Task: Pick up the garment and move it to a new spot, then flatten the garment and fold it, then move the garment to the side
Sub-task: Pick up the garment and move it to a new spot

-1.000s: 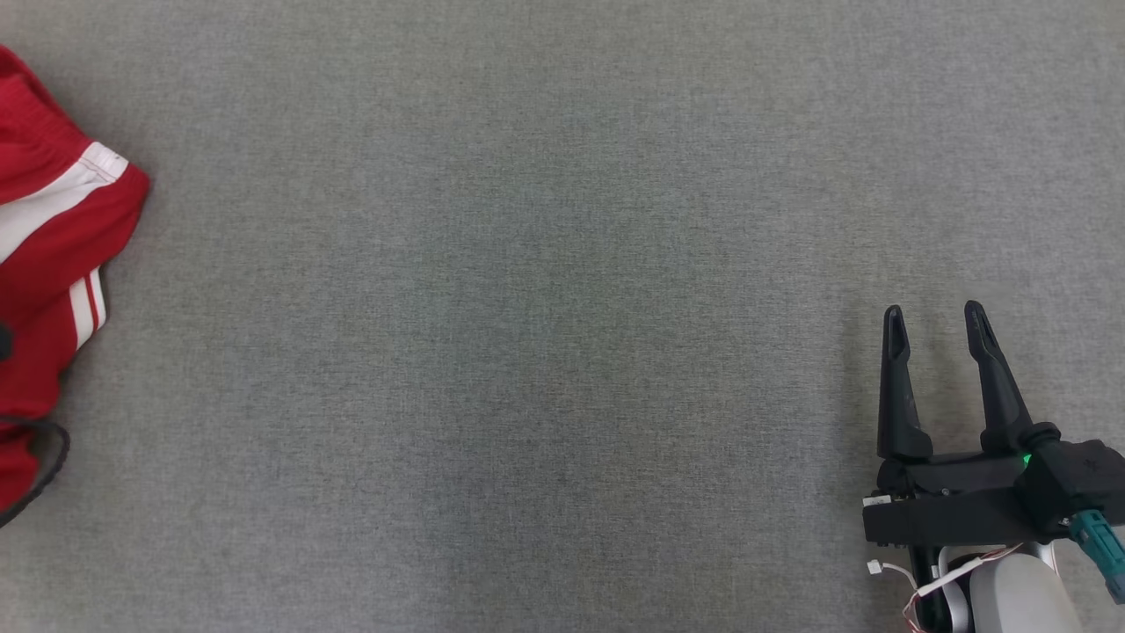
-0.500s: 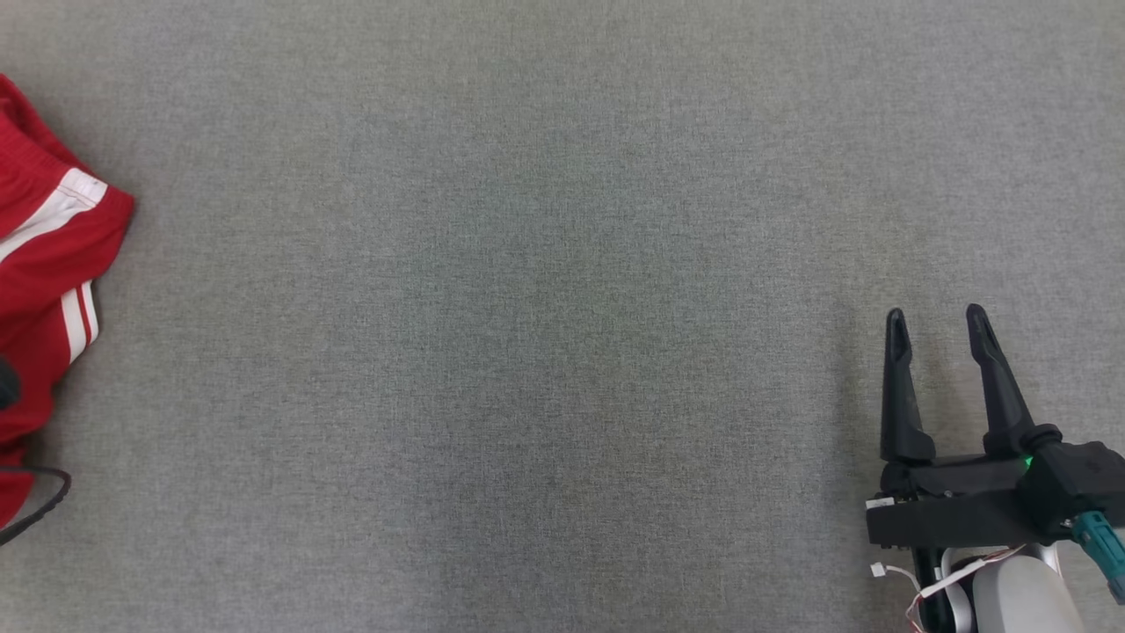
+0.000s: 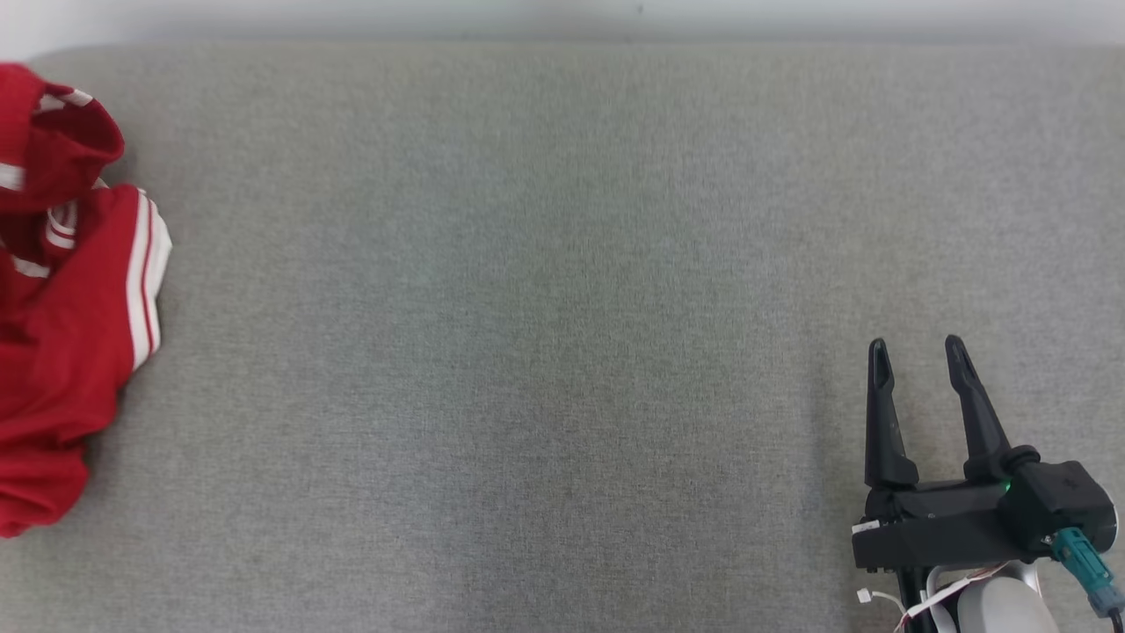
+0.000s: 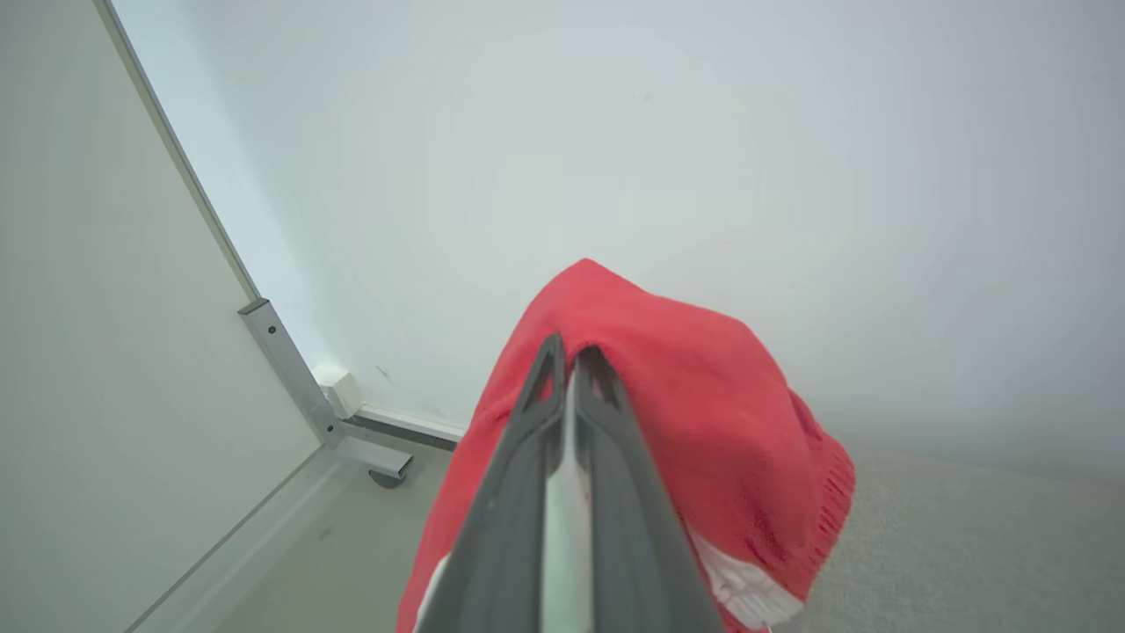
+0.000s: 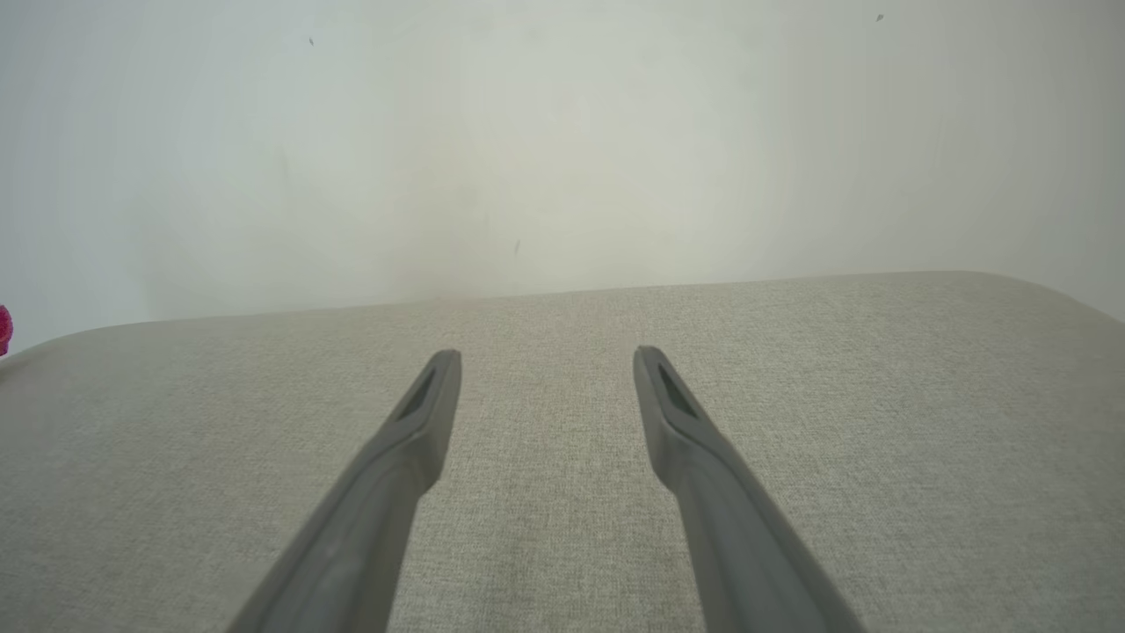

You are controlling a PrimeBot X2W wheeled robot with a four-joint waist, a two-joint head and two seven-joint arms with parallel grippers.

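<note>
The garment (image 3: 70,334), red with white stripes, lies bunched at the far left of the grey pad (image 3: 527,352), and part of it runs off the left edge of the head view. Its upper folds sit close to the pad's rounded back-left corner, just short of the back edge, where a pale wall (image 3: 562,13) begins.

In the left wrist view, the left gripper (image 4: 569,356) has its fingers pressed together on a fold of the garment. The red cloth drapes over and around the tips and hangs down on the right side, with white stripes at the bottom. Past that cloth, a metal rail (image 4: 290,369) slants down to a bracket beside the wall.

A wide stretch of bare pad lies between the garment and the right gripper (image 3: 914,356). That gripper is at the lower right with its fingers spread, pointing toward the back edge, and pad shows between them. In the right wrist view, the pad's back edge curves down toward the right corner.
</note>
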